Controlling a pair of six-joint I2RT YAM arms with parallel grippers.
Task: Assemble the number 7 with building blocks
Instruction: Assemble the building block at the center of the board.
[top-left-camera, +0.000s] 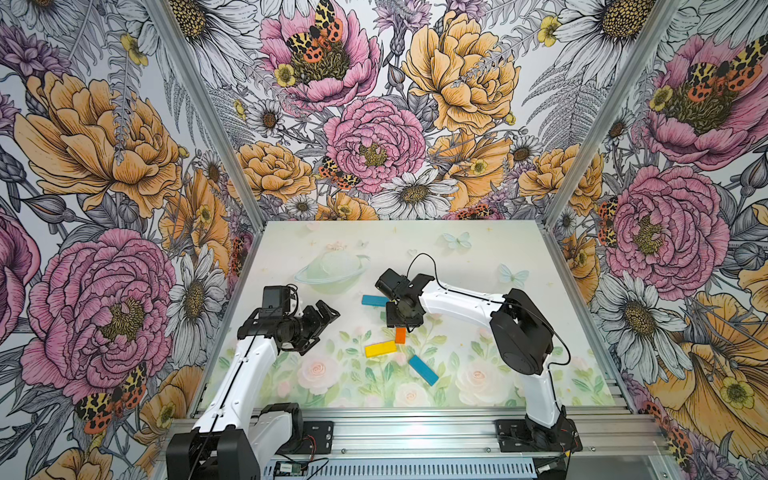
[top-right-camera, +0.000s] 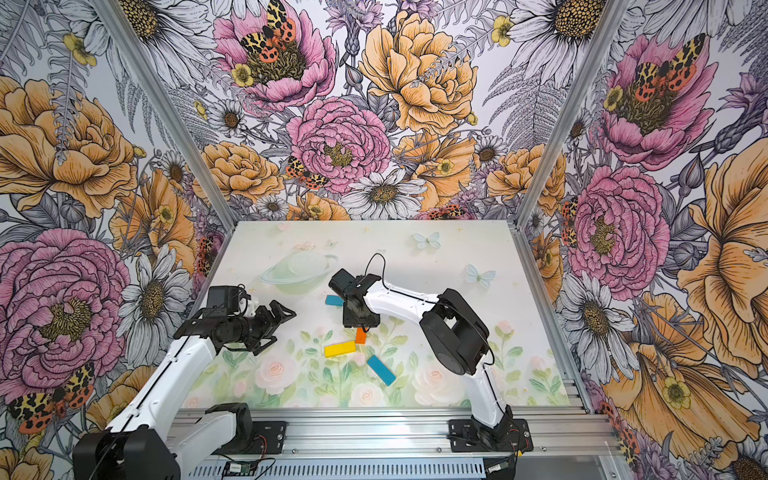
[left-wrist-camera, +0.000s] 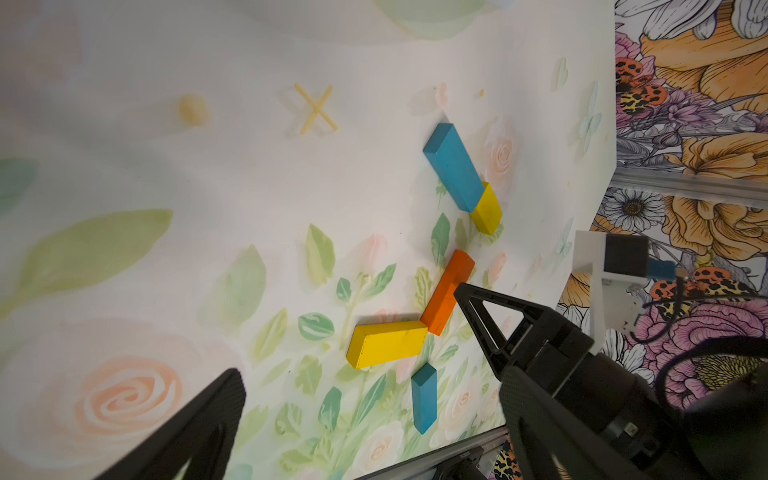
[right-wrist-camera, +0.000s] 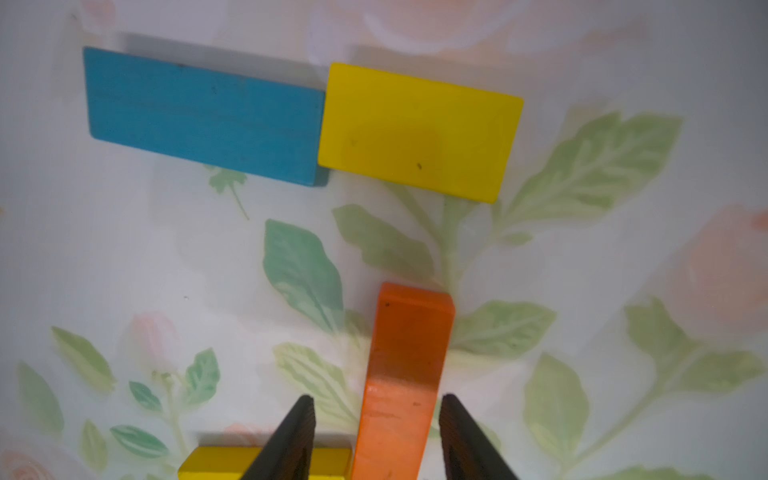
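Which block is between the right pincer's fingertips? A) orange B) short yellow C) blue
A: in the right wrist view the orange block lies flat on the table between the fingertips of the right pincer, with a gap on one side.

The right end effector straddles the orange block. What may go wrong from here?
1. The orange block sits off-centre in the right end effector; closing may twist it.
2. One finger overlaps the long yellow block, which seems to touch the orange block; a move may drag it.
3. Pushing the orange block onward may knock the short yellow block away from the blue block.
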